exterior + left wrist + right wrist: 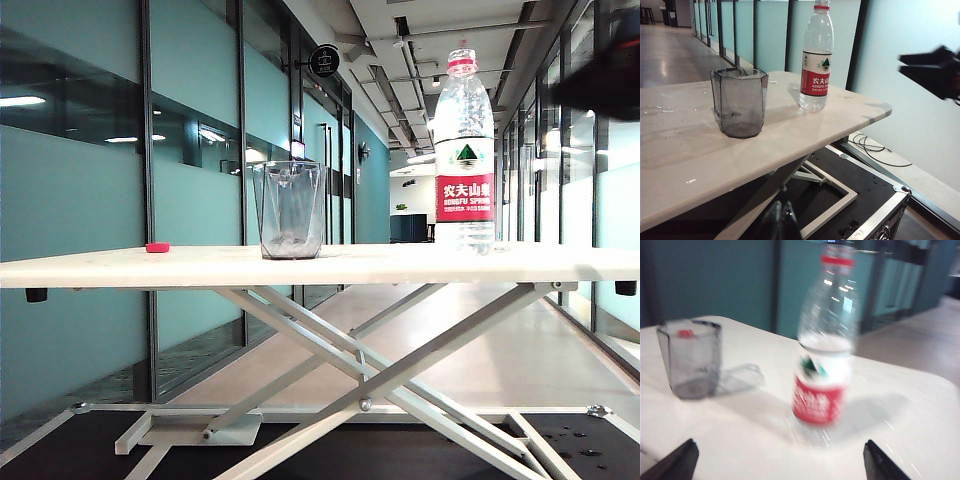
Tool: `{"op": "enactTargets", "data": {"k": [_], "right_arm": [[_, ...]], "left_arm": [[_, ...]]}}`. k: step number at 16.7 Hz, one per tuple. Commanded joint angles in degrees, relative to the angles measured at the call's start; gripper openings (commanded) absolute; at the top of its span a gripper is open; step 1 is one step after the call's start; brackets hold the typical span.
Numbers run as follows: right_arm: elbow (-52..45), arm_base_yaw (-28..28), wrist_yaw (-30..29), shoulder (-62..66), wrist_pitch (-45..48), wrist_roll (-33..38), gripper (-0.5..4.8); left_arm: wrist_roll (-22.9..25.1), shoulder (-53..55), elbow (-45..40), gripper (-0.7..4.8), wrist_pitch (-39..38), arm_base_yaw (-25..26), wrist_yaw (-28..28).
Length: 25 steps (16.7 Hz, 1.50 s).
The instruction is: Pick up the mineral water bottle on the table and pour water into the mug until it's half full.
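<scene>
The mineral water bottle (pixel 465 150) stands upright on the right part of the table (pixel 400 265), with a red neck ring and a red-and-white label. The clear faceted mug (pixel 288 210) stands upright to its left, well apart from it. My right gripper (pixel 780 465) is open wide; its dark fingertips (pixel 675 462) frame the bottle (pixel 825 355) from a short distance, with the mug (pixel 690 360) off to one side. From outside it is a blurred dark shape (pixel 600 80) up high to the right of the bottle. My left gripper (pixel 781 220) is held shut above table height, far from mug (pixel 740 102) and bottle (pixel 816 60).
A small red cap (pixel 157 247) lies on the table's left part. White scissor legs (pixel 380 370) and a black base sit underneath. Glass partition walls run along the left, with a corridor behind. A black cable (pixel 875 150) lies on the floor past the table's end.
</scene>
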Motion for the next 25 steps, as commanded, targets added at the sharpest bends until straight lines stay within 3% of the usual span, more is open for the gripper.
{"op": "enactTargets", "data": {"k": [1,11,19,25], "right_arm": [[6.7,0.0,-3.2,13.2,8.1,0.4,4.79],[28.5,-0.3,-6.1,42.9,9.3,0.6,4.79],[39.1,-0.3,-6.0,55.0,10.5,3.5,4.79],[40.5,-0.3,-5.2,55.9,10.5,3.5,4.79]], "left_arm": [[0.3,0.0,0.1,-0.05,-0.3,0.0,0.3],[1.7,0.0,0.1,-0.05,-3.2,0.0,0.3],[4.3,0.0,0.1,-0.05,-4.9,0.0,0.3],[6.9,0.0,0.1,-0.05,-7.9,0.0,0.3]]}}
